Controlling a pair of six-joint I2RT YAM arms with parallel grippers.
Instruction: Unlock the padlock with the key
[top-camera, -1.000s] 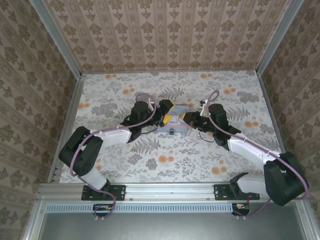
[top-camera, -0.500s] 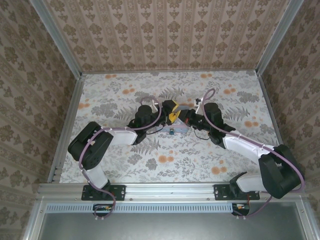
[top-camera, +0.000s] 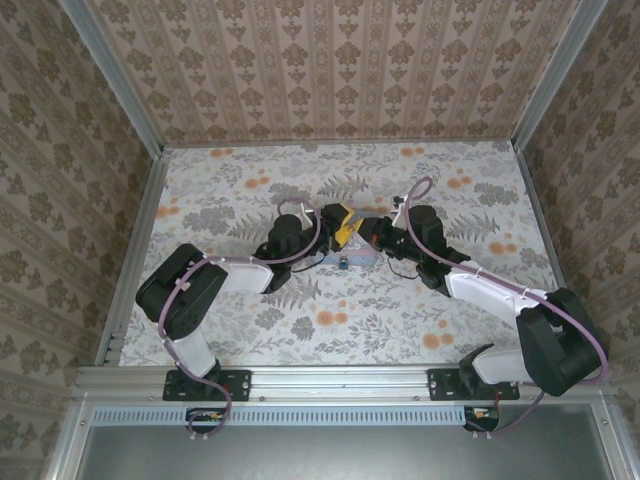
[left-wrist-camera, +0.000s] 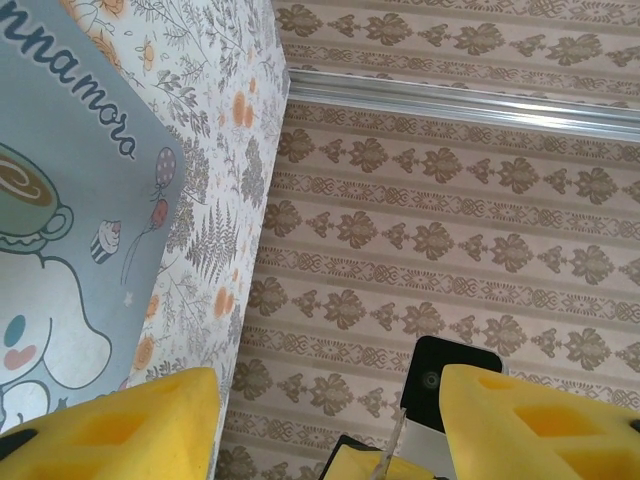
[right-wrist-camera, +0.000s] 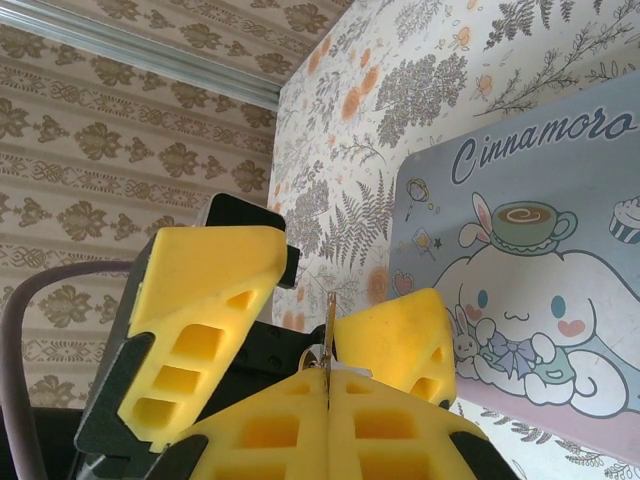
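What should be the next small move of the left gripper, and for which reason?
Probably close the left gripper gently on the key. Its yellow fingers stand open on either side of that thin metal blade, which sticks out of the shut right gripper; this looks like a handover.

You're working in a staged robot cell in a lab, not a lived-in room: the wallpaper (top-camera: 330, 70) across the top and both sides of the overhead frame is only panels held between bare aluminium posts (top-camera: 113, 72). The floral sheet (top-camera: 220, 200) in the middle covers a tabletop. Along the bottom edge you can see a metal rail (top-camera: 340, 380) with two arm bases (top-camera: 205, 383) bolted to it.
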